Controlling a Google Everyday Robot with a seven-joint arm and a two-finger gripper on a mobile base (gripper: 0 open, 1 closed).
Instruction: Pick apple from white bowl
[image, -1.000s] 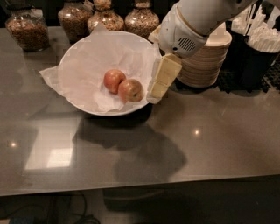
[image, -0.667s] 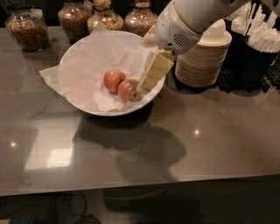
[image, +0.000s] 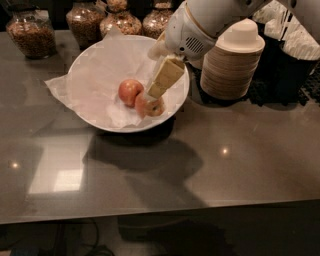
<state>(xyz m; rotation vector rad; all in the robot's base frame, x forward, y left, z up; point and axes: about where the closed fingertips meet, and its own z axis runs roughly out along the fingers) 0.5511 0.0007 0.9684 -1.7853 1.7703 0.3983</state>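
Nearest me is the grey countertop (image: 225, 175), with the arm's shadow lying across it. Beyond it the white bowl (image: 181, 102) sits on the counter, lined with crinkled tissue paper (image: 95, 80).

The apple (image: 152, 109) I am after lies low in the bowl on the side nearest me, toward its right wall, with yellowish streaks showing. The pinker second apple (image: 129, 91) sits just beside it, to the left and a little further back, and the two look as if they are touching.

The gripper (image: 153, 93) is inside the bowl with its tip at the apple's upper face, so the fruit lies just below it and a little toward me. From this angle I cannot tell whether it is touching the skin or just clear of it, nor whether it is apart or clamped, as it hides its own tip. The apple is round, so no axis matters. I judge that what matters is staying centred over it and keeping off its pink neighbour on the left.

The arm (image: 192, 30) comes in from the upper right, slanting down and leftward over the bowl's far rim.

Behind it on the right stands a stack of cream bowls (image: 232, 70), with glass jars (image: 32, 32) along the back.
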